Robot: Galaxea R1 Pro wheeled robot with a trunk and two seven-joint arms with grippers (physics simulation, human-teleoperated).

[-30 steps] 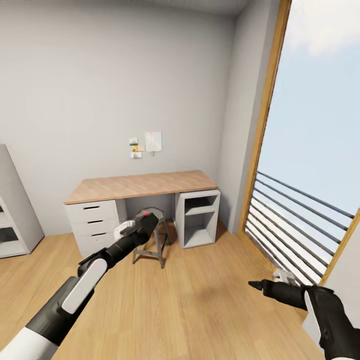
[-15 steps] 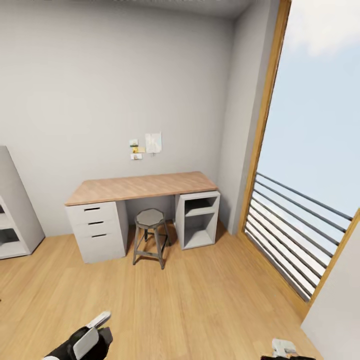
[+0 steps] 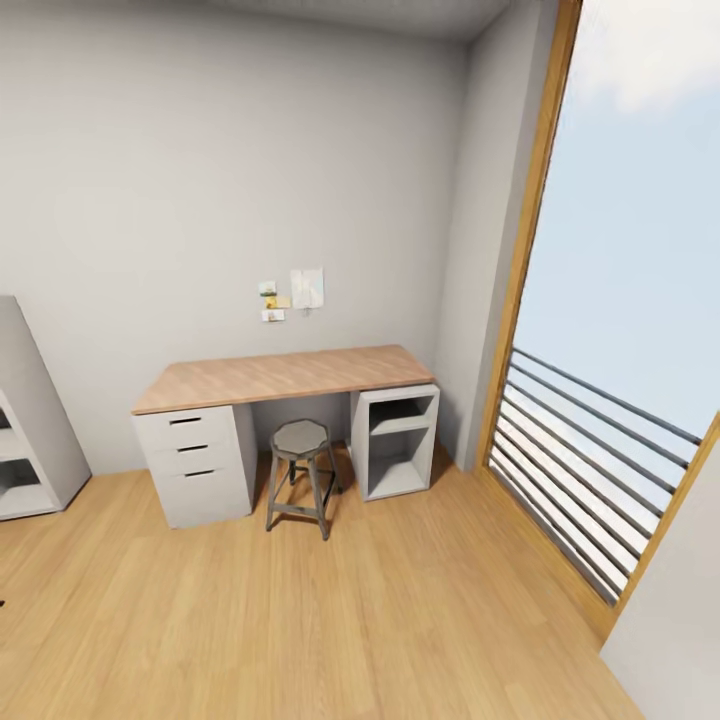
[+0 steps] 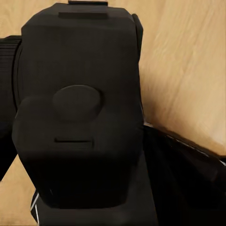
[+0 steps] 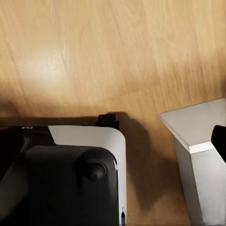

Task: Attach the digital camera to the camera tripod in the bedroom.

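Observation:
The digital camera (image 4: 80,108) is a black body with a round knob, pressed close to the lens in the left wrist view. My left gripper is shut on it, and its fingers are hidden behind the body. One black fingertip (image 5: 220,141) of my right gripper (image 5: 115,143) sits at the frame's edge in the right wrist view. Nothing is between the fingers, so that gripper is open above the plank floor. The camera tripod is out of view. The head view looks into the bedroom, at the wood-topped grey desk (image 3: 280,375).
A round metal stool (image 3: 300,440) stands in front of the desk. A white shelf unit (image 3: 30,440) is against the left wall. A tall window with a railing (image 3: 600,450) fills the right side. My own black-and-white body (image 5: 80,155) and a pale box (image 5: 202,155) lie below the right gripper.
Both arms have dropped out of the head view. One second ago the left held the camera up in front of the stool, and the right reached forward at lower right. The room has barely shifted.

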